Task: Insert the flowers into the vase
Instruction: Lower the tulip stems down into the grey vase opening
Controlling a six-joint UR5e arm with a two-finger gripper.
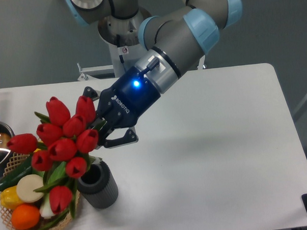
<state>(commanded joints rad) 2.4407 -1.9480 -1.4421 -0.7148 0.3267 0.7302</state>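
Gripper (104, 128) clamped tight on the flowers (60, 142) — red buds over the vase (99, 186) and basket (17, 156).

Glossy plastic-looking flowers (63, 142) (red buds), ribbed matte vase (101, 186), woven wicker basket (18, 157).

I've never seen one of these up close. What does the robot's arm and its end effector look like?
The arm is made of thick grey metal tubes with pale blue caps at the joints. Its wrist section is silver, then glossy dark blue with white lettering and a glowing blue light. The end effector has two black jointed fingers.
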